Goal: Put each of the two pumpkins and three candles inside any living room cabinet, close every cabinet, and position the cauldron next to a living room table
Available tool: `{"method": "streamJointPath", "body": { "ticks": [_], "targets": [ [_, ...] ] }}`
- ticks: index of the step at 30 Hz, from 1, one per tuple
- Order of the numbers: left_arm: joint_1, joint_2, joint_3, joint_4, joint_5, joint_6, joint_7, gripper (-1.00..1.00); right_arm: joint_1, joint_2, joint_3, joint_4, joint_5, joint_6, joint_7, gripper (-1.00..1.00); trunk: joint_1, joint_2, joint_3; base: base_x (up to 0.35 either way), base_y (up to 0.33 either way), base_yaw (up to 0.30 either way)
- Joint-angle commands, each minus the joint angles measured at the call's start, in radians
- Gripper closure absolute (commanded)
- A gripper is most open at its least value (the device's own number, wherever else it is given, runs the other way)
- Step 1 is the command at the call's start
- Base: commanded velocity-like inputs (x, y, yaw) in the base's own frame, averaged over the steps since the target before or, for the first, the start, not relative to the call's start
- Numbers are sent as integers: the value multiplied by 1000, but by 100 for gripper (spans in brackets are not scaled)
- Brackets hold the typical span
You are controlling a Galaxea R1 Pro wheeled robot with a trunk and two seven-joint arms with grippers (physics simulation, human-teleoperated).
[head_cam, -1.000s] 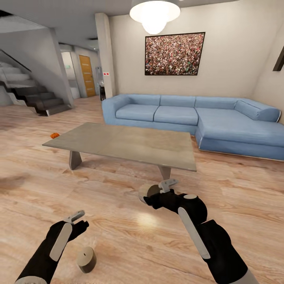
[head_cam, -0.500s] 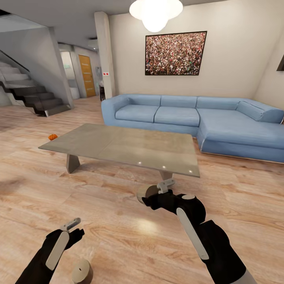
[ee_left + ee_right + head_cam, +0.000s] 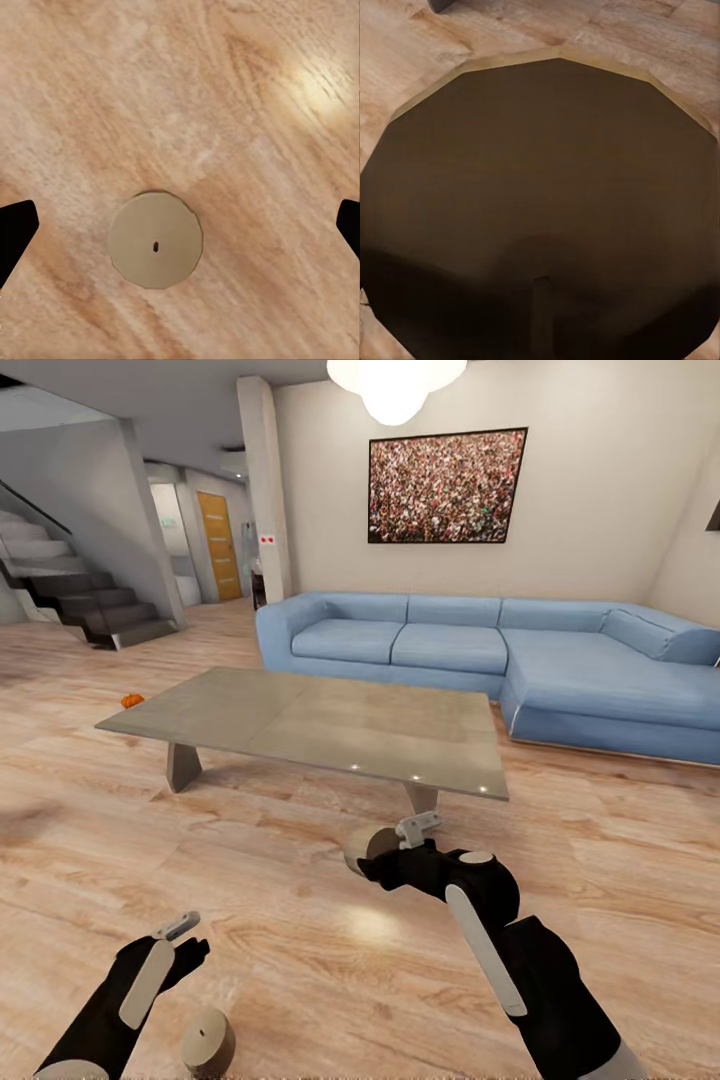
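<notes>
A tan candle [image 3: 207,1043] stands upright on the wood floor by the near edge of the head view. My left gripper [image 3: 183,934] hovers just above and beyond it, open. From the left wrist the candle [image 3: 155,240] shows from above, its wick hole in the middle, between the two dark fingertips [image 3: 15,232] set wide apart. My right gripper [image 3: 398,846] is shut on a second candle [image 3: 366,850], held off the floor in front of the table; its dark end face [image 3: 547,202] looms close in the right wrist view. A small orange pumpkin [image 3: 132,700] lies on the floor past the table's left corner.
A low grey table [image 3: 300,722] stands just ahead on angled legs. Behind it, a blue corner sofa [image 3: 480,655] runs along the wall and out to the right. Stairs [image 3: 80,600] and a hallway with an orange door [image 3: 221,550] lie at the far left. Open wood floor surrounds me.
The whole head view has shifted, so the camera moved. The left gripper has sunk a little lower in the picture. The right gripper still grips its candle.
</notes>
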Motion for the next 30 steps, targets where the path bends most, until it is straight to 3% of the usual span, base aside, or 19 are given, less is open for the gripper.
{"method": "streamJointPath", "body": {
  "ticks": [1, 10, 19, 23, 30],
  "targets": [
    [-10, 1, -1, 25, 10, -3, 7, -100, -13, 8, -3, -1, -2, 14, -4, 100, 0, -1, -5, 0, 0, 0],
    [-54, 2, -1, 108, 8, -27, 10, -100, -46, 23, -9, 0, -4, 34, -5, 100, 4, -3, -40, 0, 0, 0],
    [-125, 13, -1, 291, 19, -126, -32, -100, -49, 53, -18, 0, -10, 31, -2, 100, 8, -5, -75, 0, 0, 0],
    [-195, 51, -1, 321, 21, -139, -77, -100, -46, 58, -63, -1, -14, 30, 1, 100, 10, -6, -90, 0, 0, 0],
    [-239, 66, -9, 390, 18, -191, -107, -100, -43, 61, -79, -1, -16, 24, 3, 100, 13, -8, -117, 0, 0, 0]
  ]
}}
